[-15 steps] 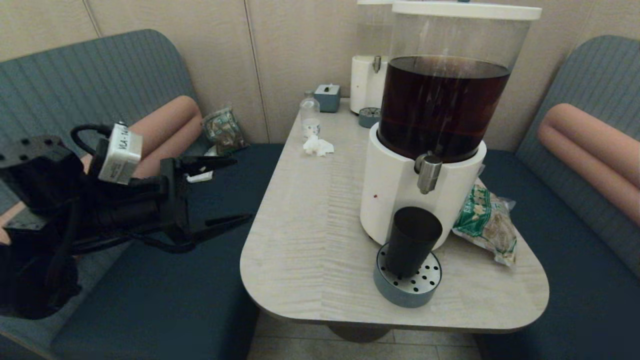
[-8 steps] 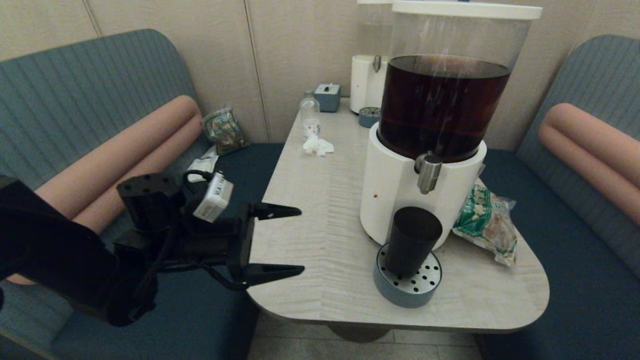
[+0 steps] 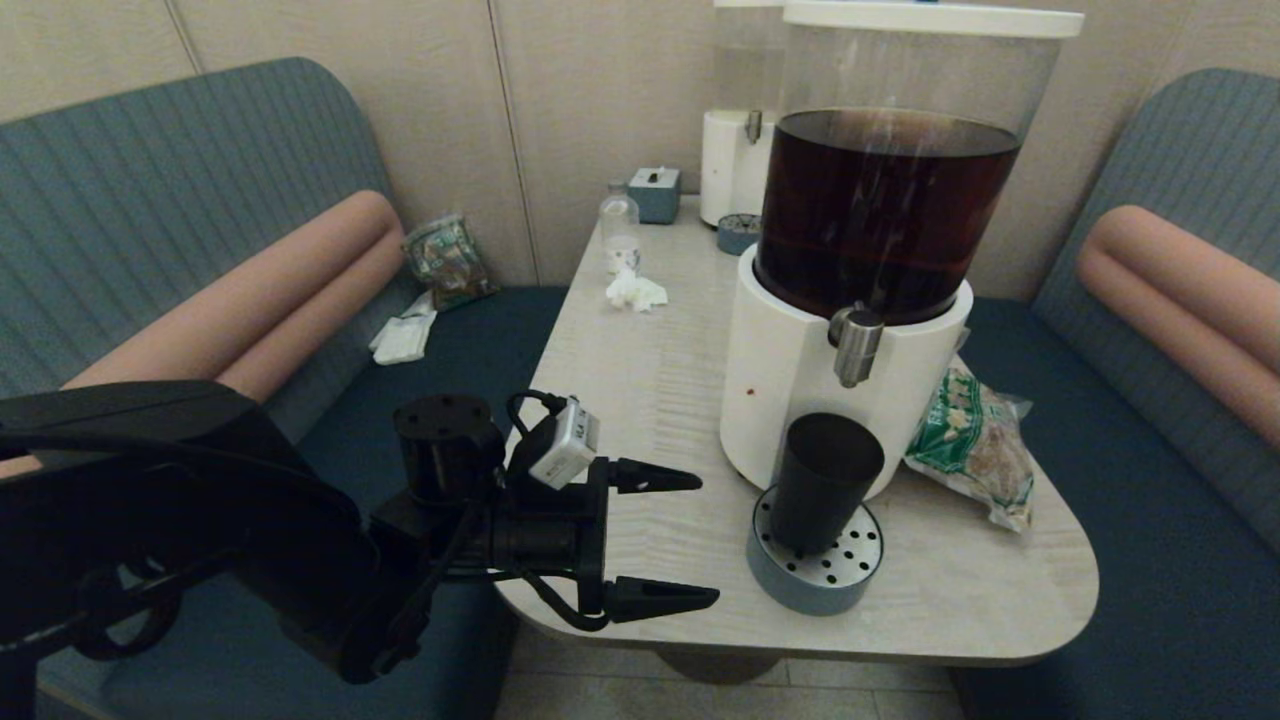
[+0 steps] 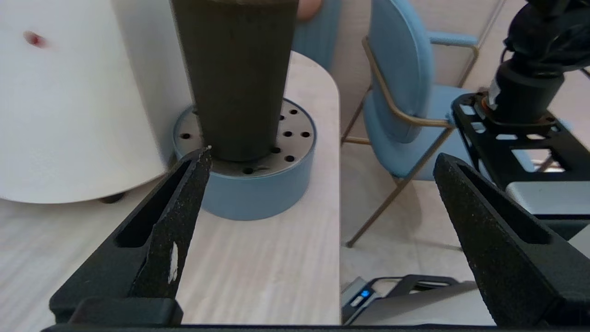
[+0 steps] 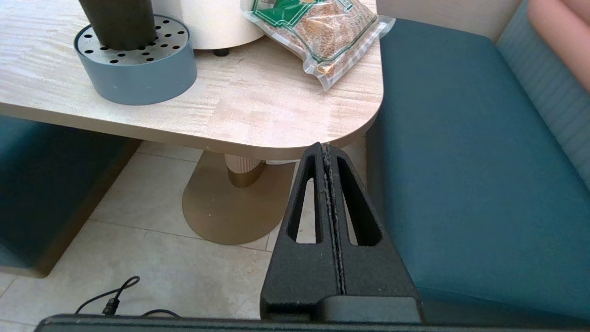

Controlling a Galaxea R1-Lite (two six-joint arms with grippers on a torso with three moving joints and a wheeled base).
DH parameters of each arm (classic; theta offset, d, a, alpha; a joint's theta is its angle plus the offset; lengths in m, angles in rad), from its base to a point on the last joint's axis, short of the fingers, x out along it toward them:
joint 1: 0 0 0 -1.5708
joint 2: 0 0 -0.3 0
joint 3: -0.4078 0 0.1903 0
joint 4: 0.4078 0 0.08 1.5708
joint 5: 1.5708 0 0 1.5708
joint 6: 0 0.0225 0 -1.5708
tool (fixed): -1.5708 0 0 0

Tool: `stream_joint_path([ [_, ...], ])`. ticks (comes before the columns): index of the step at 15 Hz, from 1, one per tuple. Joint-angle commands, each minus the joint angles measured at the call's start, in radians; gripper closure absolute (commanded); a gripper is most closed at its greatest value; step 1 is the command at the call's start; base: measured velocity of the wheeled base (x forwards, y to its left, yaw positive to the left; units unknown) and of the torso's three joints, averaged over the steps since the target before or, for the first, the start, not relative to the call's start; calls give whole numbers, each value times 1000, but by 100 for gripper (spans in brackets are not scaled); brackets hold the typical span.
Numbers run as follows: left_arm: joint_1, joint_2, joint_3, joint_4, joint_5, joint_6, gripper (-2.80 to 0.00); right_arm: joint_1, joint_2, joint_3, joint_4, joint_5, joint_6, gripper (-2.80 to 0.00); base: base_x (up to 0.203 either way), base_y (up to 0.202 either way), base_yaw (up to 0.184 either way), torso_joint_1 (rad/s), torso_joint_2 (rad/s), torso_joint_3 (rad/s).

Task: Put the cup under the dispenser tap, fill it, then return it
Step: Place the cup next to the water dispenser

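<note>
Cup (image 3: pixel 822 482) under the dispenser tap (image 3: pixel 857 346), contents unseen
Left gripper (image 3: pixel 700 540) spread wide beside it; right gripper (image 5: pixel 328 150) closed in front of the table (image 3: pixel 640 420)

A pale wood-grain table (image 3: pixel 620 420) with rounded corners stands between two blue booth benches (image 3: pixel 190 200) with pinkish bolsters. Beige panelled wall (image 3: pixel 590 100) behind; tiled floor (image 5: pixel 138 258) below.

- I see bare tabletop (image 3: pixel 640 420) between my wide-open left tool (image 3: pixel 690 540) and the cup (image 3: pixel 822 482).
- The dispenser's white base (image 3: pixel 790 390) blocks behind the cup; the dispenser tap (image 3: pixel 856 346) overhangs it.
- A snack bag (image 3: pixel 975 445) crowds its right.
</note>
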Motion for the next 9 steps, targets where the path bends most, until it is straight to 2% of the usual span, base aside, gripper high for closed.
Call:
stream_joint_path([
  [1,-25,36,-33,-15,11,-13,-280,0,1,0,0,1,-1,0,0,0,0,0,0,0],
  [4,-61,82,-92,-17,49,-31,-280,0,1,0,0,1,-1,0,0,0,0,0,0,0],
  [9,-82,146,-153,-17,75,-39,-280,0,1,0,0,1,0,0,0,0,0,0,0,0],
])
